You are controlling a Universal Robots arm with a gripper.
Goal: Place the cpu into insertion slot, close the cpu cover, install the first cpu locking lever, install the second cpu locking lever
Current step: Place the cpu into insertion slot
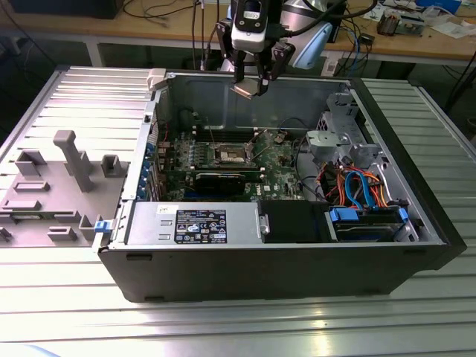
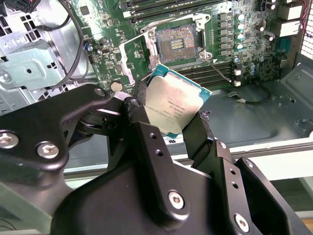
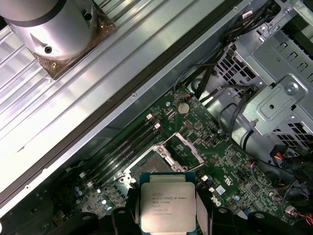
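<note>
Exterior view shows you the big ribbed bench [image 1: 223, 327] with the open computer case [image 1: 260, 271] lying on it. Inside the case lies the green board [image 1: 279, 178]. In the middle of the board is the slot [image 1: 233, 155], bare, with the cover [image 2: 131, 58] flipped up beside it. The arm's gripper [image 1: 251, 88] hangs over the case's far wall, well above the slot. Its fingers [image 2: 142, 115] are clamped on the chip [image 2: 173, 105], one on each of two opposite edges. The chip's shiny metal top shows in both wrist views. I think the chip is light, thin and stiff, so it needs only a soft squeeze. Its smooth sides could slip. Its underside and the slot's tiny pins probably bend easily, so the edges look like the right place to hold it.
</note>
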